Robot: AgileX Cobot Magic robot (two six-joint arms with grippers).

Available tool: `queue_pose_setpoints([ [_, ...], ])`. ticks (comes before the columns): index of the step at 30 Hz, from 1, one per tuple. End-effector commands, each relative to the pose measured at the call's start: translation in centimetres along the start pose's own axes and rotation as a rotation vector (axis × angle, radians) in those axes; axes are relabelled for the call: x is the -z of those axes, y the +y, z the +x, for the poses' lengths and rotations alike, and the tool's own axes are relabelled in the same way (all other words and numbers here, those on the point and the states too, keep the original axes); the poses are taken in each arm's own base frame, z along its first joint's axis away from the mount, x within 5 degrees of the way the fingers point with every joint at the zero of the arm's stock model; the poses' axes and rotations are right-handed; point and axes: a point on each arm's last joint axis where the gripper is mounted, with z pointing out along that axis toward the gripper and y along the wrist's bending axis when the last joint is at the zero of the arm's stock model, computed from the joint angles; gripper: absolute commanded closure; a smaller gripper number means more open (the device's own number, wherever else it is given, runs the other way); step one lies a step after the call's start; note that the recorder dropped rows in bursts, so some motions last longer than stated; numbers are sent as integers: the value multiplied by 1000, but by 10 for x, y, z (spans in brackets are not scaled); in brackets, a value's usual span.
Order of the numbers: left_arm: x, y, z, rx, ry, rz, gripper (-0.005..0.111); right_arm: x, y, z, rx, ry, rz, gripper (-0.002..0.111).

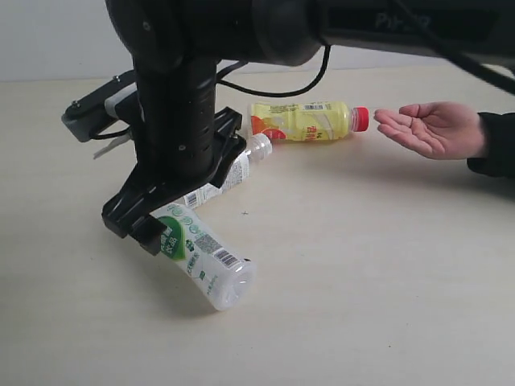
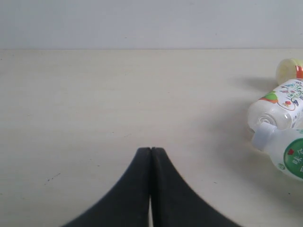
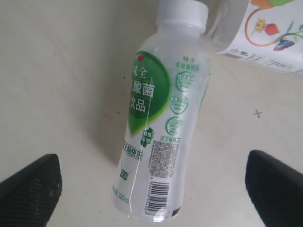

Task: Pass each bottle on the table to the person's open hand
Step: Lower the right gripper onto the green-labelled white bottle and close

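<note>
**Over the green-labelled bottle, jaws spread wide**

Across nearly every view we see the table (image 1: 386, 273), a broad, pale beige wood-grain top. Behind it rises a plain grey-white wall (image 2: 151, 23). Next in size is the black right arm (image 1: 173, 88), which comes down in the foreground of the exterior view.

Its right gripper (image 3: 154, 189) is spread wide. One dark finger (image 3: 33, 187) stands on each side of the green-labelled bottle (image 1: 201, 253), and neither touches it.

That bottle lies on its side on the table, milky white and translucent. It has a green leaf-shaped label with white lettering, barcodes near its base and a white cap (image 3: 182, 12). Its cap end is under the gripper and its base points towards the exterior camera.

Just beside the cap lies the pictured-label bottle (image 1: 229, 173), clear, also on its side. Further back the yellow-labelled bottle (image 1: 302, 121) lies flat. Its red cap (image 1: 360, 119) points at the person's hand (image 1: 426, 129), which is held open, palm up, near the cap but apart from it.

We see the left gripper (image 2: 151, 150) with its fingers pressed together over bare table, the bottles off to one side.

Smallest is a tiny dark cross mark (image 1: 245, 213) on the table.
</note>
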Motion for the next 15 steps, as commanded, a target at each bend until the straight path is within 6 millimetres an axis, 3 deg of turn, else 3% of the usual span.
queue_pose_setpoints([
  [1,0,0,-1,4,-14,8,107,-18,0,-1,-1,38,4,8],
  [15,0,0,-1,4,-14,8,107,-68,0,-2,-4,126,3,8],
])
